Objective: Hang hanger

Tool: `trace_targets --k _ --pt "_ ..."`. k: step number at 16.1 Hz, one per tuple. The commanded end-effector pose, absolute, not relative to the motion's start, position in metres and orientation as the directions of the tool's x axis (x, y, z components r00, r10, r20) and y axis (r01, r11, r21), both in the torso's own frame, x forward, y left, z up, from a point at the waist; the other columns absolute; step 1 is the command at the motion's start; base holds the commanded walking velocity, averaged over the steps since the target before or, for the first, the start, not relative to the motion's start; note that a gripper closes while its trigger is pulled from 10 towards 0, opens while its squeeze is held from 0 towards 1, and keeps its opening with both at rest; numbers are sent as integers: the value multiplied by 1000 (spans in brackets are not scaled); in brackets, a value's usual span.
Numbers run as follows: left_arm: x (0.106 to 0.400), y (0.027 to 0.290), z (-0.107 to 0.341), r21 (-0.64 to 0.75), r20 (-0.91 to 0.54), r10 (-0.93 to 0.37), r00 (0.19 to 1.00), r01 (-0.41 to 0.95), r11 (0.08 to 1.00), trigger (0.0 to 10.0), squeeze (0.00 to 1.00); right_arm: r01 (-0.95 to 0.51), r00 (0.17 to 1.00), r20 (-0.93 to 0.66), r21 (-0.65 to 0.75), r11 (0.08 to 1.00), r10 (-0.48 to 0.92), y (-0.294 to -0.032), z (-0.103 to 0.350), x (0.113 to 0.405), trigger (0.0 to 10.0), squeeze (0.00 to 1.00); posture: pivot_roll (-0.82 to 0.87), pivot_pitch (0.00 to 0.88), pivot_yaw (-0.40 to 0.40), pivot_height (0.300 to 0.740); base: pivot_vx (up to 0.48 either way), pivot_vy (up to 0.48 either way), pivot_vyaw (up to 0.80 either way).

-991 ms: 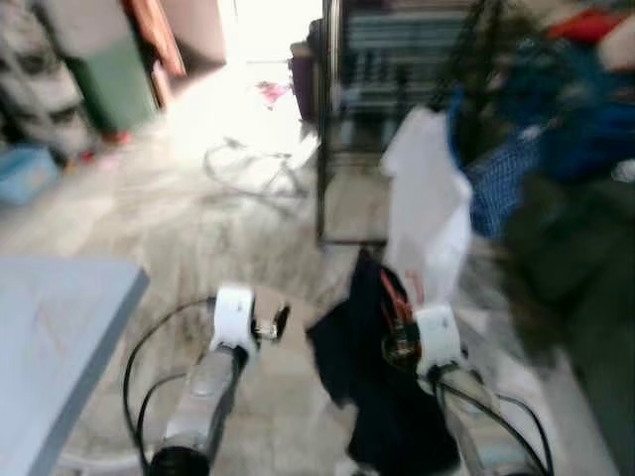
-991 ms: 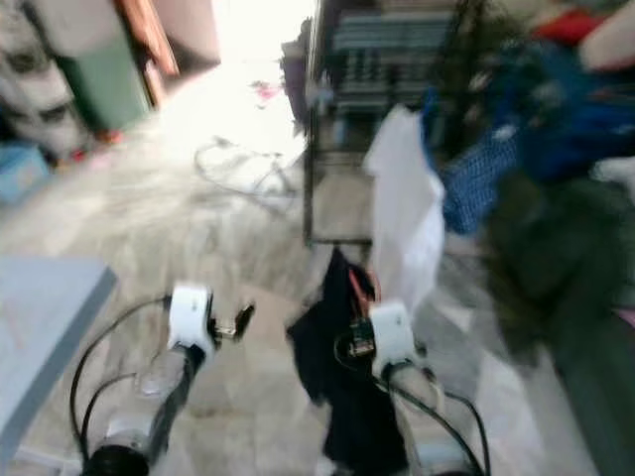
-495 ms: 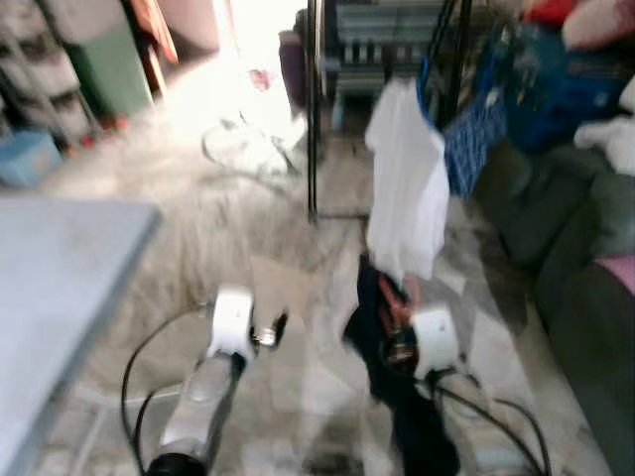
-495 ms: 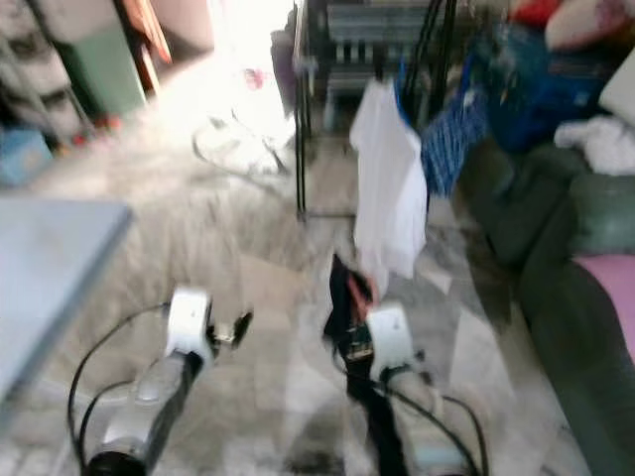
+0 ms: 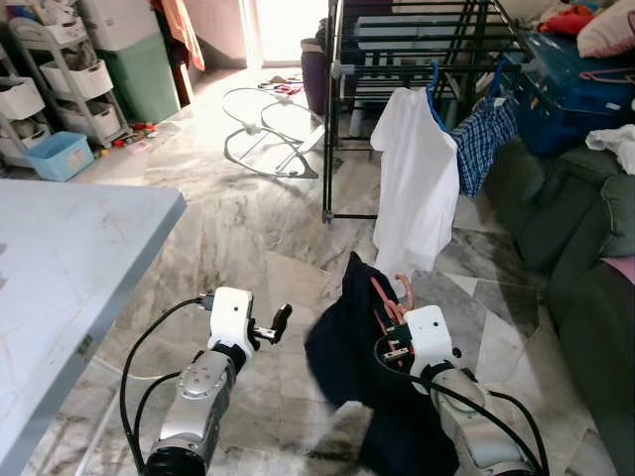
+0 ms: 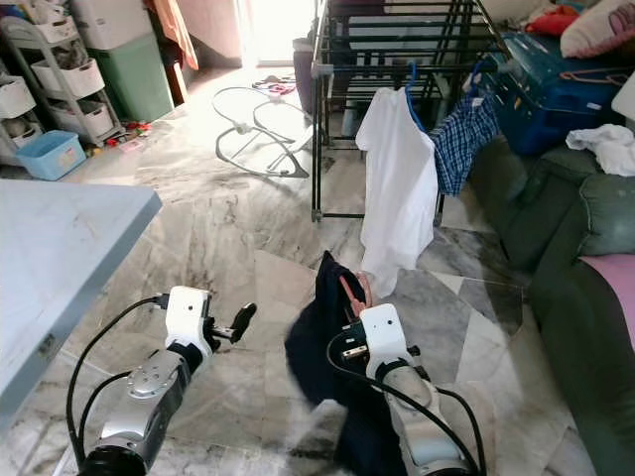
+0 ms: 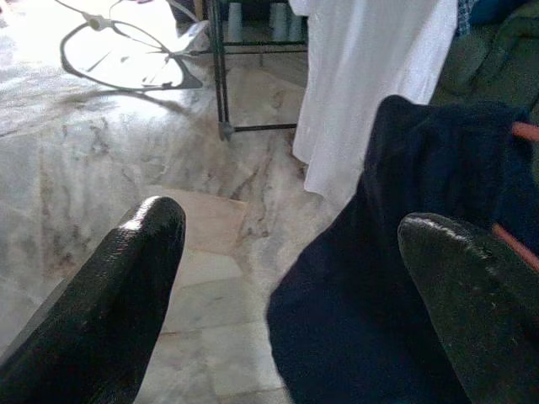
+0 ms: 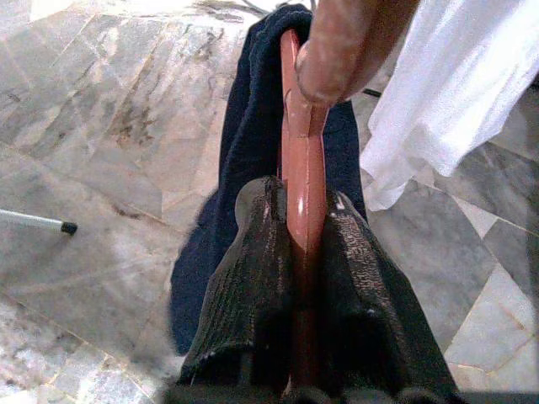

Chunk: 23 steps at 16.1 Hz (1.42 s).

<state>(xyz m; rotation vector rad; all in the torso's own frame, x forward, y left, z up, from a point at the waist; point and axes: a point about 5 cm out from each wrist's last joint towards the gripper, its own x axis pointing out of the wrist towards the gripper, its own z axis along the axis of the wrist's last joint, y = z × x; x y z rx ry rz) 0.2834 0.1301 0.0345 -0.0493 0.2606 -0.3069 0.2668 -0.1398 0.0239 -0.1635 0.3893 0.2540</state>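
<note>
I have the right gripper (image 8: 303, 252) clenched on the red hanger (image 8: 301, 168), low centre of frame, with the dark garment (image 5: 347, 347) draped off it so it travels as one load. The drying rack (image 5: 397, 59) at upper centre, where a white shirt (image 5: 417, 188) already hangs, is my likely target. The left gripper (image 7: 286, 286) is spread wide and empty, kept aside at lower left.

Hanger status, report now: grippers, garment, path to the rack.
Right gripper shut on red hanger, dark navy garment draped on it. Left gripper open, empty. Drying rack ahead, white shirt hanging between.
</note>
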Motion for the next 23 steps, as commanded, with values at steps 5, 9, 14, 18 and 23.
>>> trace_targets --k 5,9,14,18,23 --pt "283 127 37 -86 -219 -329 919 318 944 10000 0 -317 901 -351 -134 939 254 -133 33 272 10000 0 -169 0 37 740 0 -239 561" --pt "289 120 41 -91 -210 -336 918 323 942 10000 0 -347 895 -348 -151 926 279 -129 38 280 10000 0 -155 0 18 740 0 -440 800" --pt "284 136 33 -70 -238 -298 924 290 954 10000 0 -360 890 -353 -149 921 291 -130 38 285 10000 0 -142 0 24 740 0 -462 800" --pt "281 134 31 -78 -238 -296 925 285 955 10000 0 -349 892 -353 -137 927 284 -130 36 288 10000 0 -128 0 26 740 0 -457 800" --pt "275 133 25 -114 -258 -278 925 256 960 10000 0 -368 883 -351 -109 923 311 -126 33 282 10000 0 -133 0 26 740 0 -158 195"
